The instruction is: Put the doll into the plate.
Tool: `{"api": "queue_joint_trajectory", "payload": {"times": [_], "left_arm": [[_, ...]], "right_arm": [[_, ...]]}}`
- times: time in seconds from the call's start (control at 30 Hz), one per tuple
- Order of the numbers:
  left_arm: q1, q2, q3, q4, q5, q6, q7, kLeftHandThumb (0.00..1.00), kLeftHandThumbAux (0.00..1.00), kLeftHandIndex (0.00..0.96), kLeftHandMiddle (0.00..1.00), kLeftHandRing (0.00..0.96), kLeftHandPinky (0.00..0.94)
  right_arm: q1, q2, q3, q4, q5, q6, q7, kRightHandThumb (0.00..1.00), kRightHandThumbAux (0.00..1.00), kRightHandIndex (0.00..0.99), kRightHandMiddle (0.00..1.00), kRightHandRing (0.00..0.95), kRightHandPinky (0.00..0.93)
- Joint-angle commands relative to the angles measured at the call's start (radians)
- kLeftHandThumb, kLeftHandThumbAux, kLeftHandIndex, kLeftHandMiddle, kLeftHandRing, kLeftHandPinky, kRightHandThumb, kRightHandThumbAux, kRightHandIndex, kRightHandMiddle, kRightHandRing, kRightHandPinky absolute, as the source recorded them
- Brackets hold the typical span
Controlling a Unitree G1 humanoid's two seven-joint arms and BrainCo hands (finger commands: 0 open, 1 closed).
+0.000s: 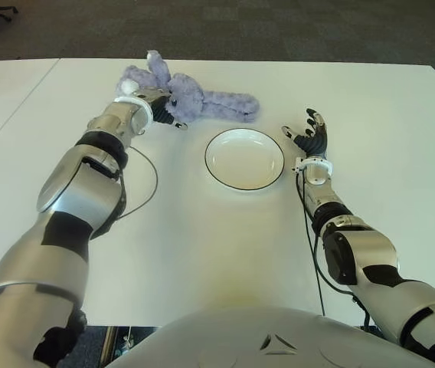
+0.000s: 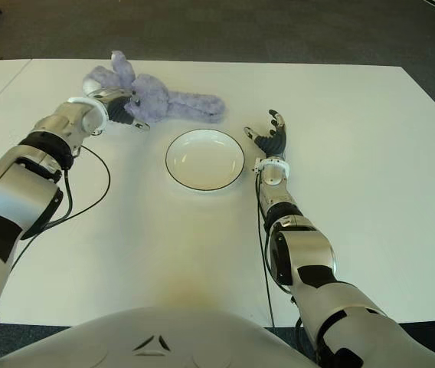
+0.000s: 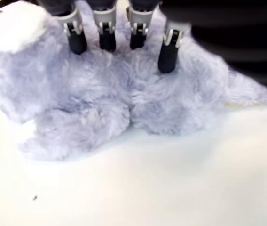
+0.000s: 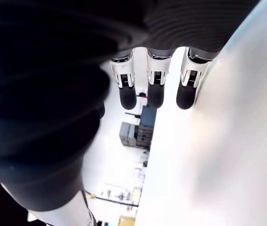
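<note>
White table [image 1: 202, 253] under everything. Purple doll [image 1: 202, 100] lying flat on table just behind empty plate [image 1: 244, 159], not in it. Left hand [image 1: 156, 103] at doll's middle, fingertips [image 3: 106, 40] pressed into fur. Right hand [image 1: 310, 136] beside plate's right edge, fingers spread, nothing held.

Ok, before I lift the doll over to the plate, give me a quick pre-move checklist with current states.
1. Left hand on the doll: ok, fingertips press into the fur.
2. Grip fully closed around doll: not ok.
3. Doll off the table: not ok, it lies flat.
4. Plate empty: ok.
5. Path from doll to plate clear: ok.
6. Right hand out of the way: ok, open, right of the plate.
</note>
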Motion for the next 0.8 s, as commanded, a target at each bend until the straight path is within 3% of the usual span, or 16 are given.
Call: {"api": "queue_joint_trajectory", "payload": {"times": [0.03, 0.17, 0.23, 0.43, 0.6, 0.8], "left_arm": [[0.225, 0.186, -0.002, -0.377, -0.221, -0.076, -0.789, 0.000, 0.332, 0.000, 0.000, 0.000, 0.000], [0.298, 0.305, -0.016, -0.547, -0.272, -0.114, -0.844, 0.000, 0.321, 0.000, 0.000, 0.000, 0.000], [0.331, 0.375, -0.014, -0.639, -0.307, -0.130, -0.876, 0.000, 0.315, 0.000, 0.000, 0.000, 0.000], [0.400, 0.508, 0.015, -0.805, -0.380, -0.162, -0.939, 0.000, 0.324, 0.000, 0.000, 0.000, 0.000], [0.572, 0.721, 0.177, -1.189, -0.626, -0.066, -0.976, 0.010, 0.331, 0.000, 0.000, 0.000, 0.000], [0.666, 0.808, 0.311, -1.391, -0.773, 0.024, -1.002, 0.027, 0.299, 0.000, 0.000, 0.000, 0.000]], "right_arm": [[0.213, 0.080, -0.001, 0.134, 0.001, 0.105, 0.017, 0.235, 0.871, 0.146, 0.099, 0.079, 0.091], [0.212, 0.077, 0.000, 0.133, 0.000, 0.107, 0.020, 0.234, 0.872, 0.142, 0.095, 0.070, 0.077], [0.212, 0.076, 0.002, 0.133, -0.002, 0.107, 0.019, 0.229, 0.873, 0.140, 0.103, 0.087, 0.122], [0.212, 0.071, 0.005, 0.133, -0.006, 0.107, 0.011, 0.260, 0.865, 0.152, 0.122, 0.115, 0.148], [0.210, 0.068, 0.012, 0.134, -0.012, 0.110, 0.005, 0.269, 0.860, 0.163, 0.120, 0.104, 0.107], [0.209, 0.066, 0.018, 0.134, -0.017, 0.109, -0.002, 0.281, 0.860, 0.163, 0.118, 0.100, 0.113]]}}
